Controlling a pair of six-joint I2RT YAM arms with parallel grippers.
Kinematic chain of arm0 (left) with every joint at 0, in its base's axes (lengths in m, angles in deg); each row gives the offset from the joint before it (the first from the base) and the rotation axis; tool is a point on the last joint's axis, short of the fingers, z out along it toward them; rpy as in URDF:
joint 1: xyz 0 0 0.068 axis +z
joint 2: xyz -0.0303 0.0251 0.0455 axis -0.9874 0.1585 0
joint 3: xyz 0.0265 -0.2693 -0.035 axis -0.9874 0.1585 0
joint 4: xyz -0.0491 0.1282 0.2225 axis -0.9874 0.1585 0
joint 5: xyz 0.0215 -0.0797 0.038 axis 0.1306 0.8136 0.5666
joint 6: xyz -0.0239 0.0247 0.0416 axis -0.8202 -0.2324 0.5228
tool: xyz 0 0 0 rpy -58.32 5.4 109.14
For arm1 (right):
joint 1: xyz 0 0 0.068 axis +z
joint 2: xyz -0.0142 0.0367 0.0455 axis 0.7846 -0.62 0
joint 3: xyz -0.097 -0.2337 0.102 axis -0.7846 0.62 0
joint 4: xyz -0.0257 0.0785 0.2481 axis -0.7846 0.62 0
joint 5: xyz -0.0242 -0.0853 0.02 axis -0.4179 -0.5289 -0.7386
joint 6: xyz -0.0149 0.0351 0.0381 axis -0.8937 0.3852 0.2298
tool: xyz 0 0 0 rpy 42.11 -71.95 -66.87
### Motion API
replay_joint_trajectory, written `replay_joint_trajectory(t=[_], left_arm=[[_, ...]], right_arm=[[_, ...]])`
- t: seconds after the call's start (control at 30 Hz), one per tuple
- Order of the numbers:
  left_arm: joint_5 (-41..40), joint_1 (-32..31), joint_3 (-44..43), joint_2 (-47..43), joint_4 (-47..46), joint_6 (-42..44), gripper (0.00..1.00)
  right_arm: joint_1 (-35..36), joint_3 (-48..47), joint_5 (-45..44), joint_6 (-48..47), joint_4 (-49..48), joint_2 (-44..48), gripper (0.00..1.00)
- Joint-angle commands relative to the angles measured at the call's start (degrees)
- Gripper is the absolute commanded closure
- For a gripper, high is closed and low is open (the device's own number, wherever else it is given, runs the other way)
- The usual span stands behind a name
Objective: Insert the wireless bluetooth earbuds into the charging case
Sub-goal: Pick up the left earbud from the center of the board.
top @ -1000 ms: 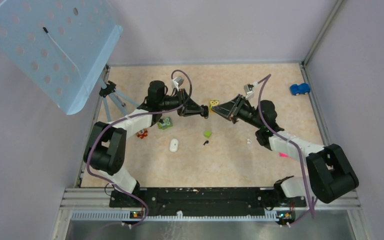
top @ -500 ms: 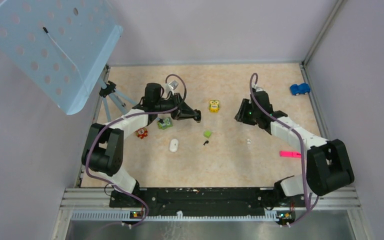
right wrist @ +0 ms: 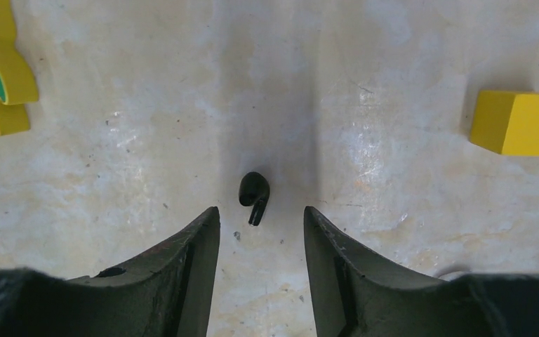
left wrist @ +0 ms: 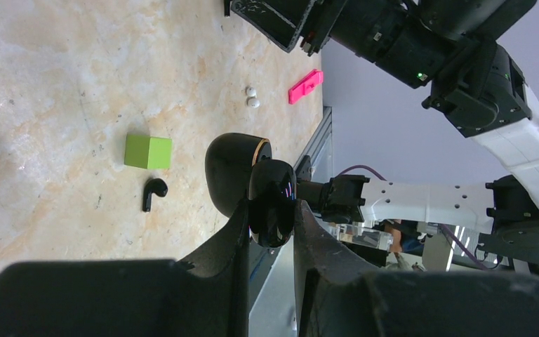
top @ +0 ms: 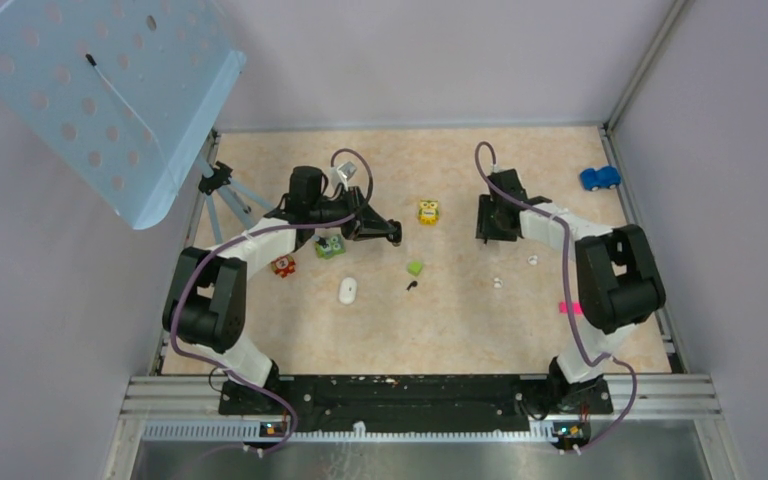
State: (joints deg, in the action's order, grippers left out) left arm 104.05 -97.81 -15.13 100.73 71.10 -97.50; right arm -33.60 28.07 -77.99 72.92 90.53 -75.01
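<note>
The right pincer (right wrist: 260, 223) hangs low over the pale speckled table top (right wrist: 393, 56). Its two fingers are set apart and there is nothing in them. A tiny black comma-shaped earbud (right wrist: 254, 192) lies flat on the table just in front of the gap, touching neither finger. The other tiny black earbud (left wrist: 154, 194) lies near a small green cube (left wrist: 147, 152), well away from that pincer. The left pincer (left wrist: 270, 221) is squeezed tight on the shiny black egg-shaped charging case (left wrist: 230, 168). The case is up in the air and its lid looks open.

Here is what I think could go wrong. The earbud is very small and smooth, so if the fingers close a bit off to one side it could pop out and skid away. If the pincer goes down too far, its finger tips could scrape the table. The case is slippery too, and it could twist in the left pincer when an earbud is pushed in. An earbud turned the wrong way would not sit in its hole
</note>
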Motion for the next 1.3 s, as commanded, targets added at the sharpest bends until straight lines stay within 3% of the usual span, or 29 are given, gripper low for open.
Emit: replay_joint_trajectory(t=[0.0,0.07,0.43,0.8,1.27], left_arm=[[0.18,-0.11,0.50,-3.29,-1.11,0.74,1.00],[0.10,-0.12,0.83,-3.38,-1.27,0.74,1.00],[0.81,-0.43,1.15,-3.19,-2.76,-0.10,1.00],[0.90,-0.47,1.75,-3.10,-2.59,0.12,1.00],[1.15,-0.47,1.86,-2.96,-2.72,0.12,1.00]], right_arm=[[-0.34,-3.37,-2.36,2.75,-1.52,-2.48,0.54],[-0.33,-4.00,-4.05,4.34,-0.69,-3.86,0.62],[-0.34,-3.65,-4.18,6.54,-3.96,-6.44,0.66],[-0.38,-3.75,-1.57,7.61,-3.18,-5.42,0.83],[-0.34,-1.06,-0.06,7.84,-3.35,-4.51,0.71]])
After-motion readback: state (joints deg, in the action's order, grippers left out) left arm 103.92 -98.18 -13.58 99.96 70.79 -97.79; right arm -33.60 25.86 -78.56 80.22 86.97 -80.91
